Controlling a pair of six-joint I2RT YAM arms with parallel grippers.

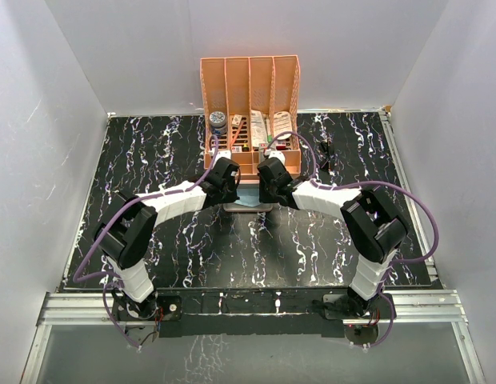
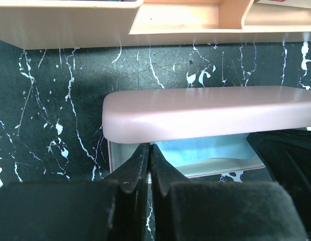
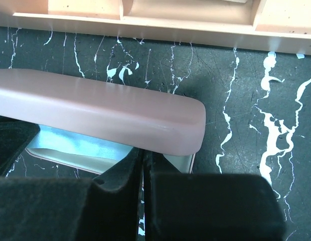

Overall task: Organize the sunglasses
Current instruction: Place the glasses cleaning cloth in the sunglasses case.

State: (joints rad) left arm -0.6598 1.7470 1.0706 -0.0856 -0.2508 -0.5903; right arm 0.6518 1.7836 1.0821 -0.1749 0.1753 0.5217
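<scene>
Right now your left gripper has its fingers pressed together with nothing between them. The tips sit at the near left corner of the pink glasses case, right at the seam where the lid stands slightly above the base. Your right gripper mirrors it at the case's near right corner, jaws likewise pressed flat against each other and empty, tips up against the gap under the lid. The case lies lengthwise across your view on the black marbled table. Its lid is ajar, and through the opening you can see the light blue cloth lying inside on the pale base. Just beyond the case stands the orange desk organizer, its low front trays facing the case's far long side. The sunglasses are hard to make out. From above you get only a small dark thin shape on the table beyond the case and off to its right, well apart from both grippers. Neither wrist camera shows them inside the case.
</scene>
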